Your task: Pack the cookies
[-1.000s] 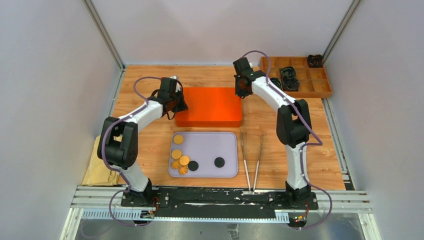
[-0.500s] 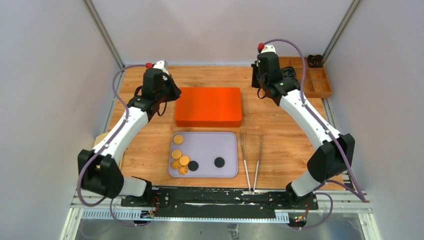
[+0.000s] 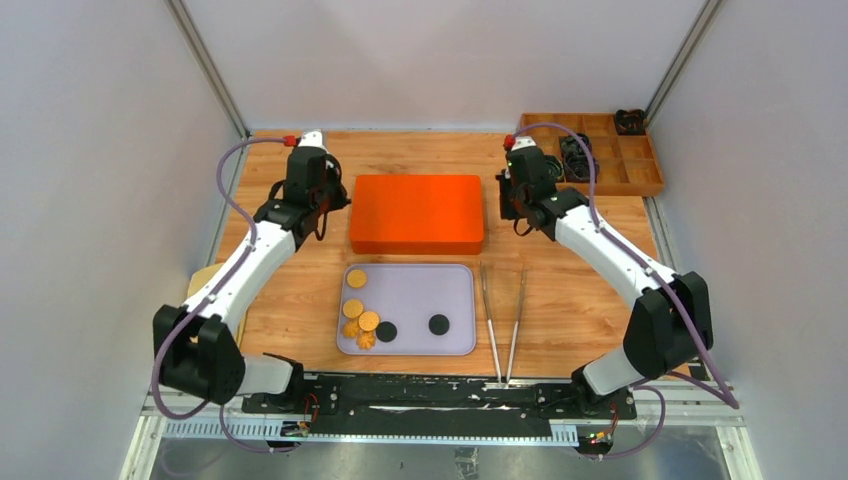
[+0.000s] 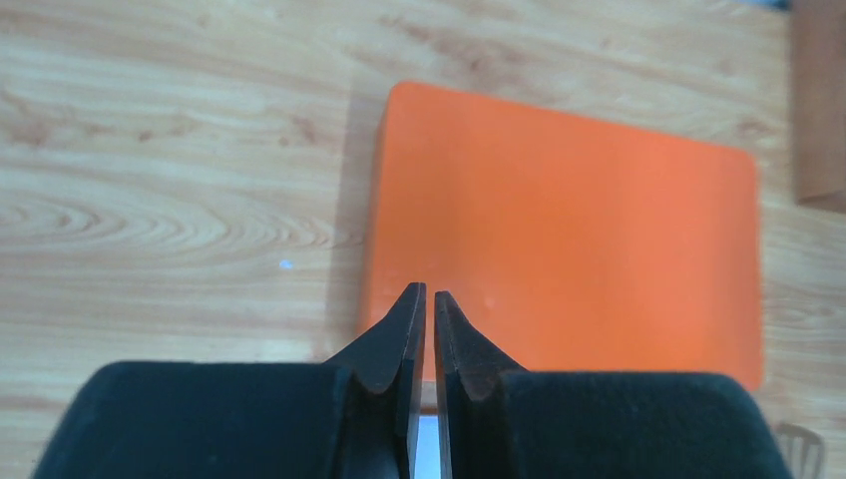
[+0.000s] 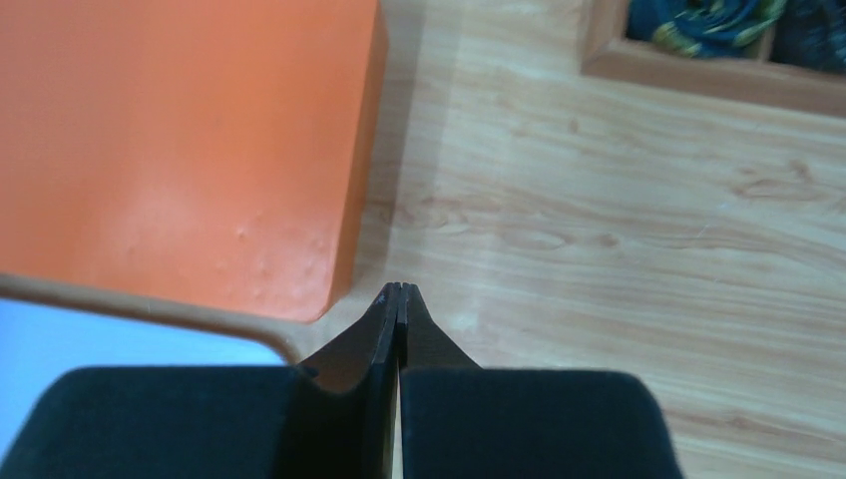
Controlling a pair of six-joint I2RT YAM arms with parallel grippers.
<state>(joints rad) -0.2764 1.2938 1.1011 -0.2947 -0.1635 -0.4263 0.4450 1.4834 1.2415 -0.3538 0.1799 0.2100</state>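
I see the orange box [image 3: 417, 213] lid on; cookies [image 3: 360, 312] sit on the tray [image 3: 455, 300] just in front of it. Left gripper [image 4: 424, 299] open a crack, right gripper [image 5: 398, 292] closed, both empty, flanking box. I'd open wide, grab lid edges evenly, lift level.

Golden and black cookies [image 3: 365, 320], flat, scattered on lavender tray [image 3: 455, 300]

Wooden table [image 3: 300, 300]: box [image 3: 417, 213], tray [image 3: 440, 295], tweezers [image 3: 503, 320]
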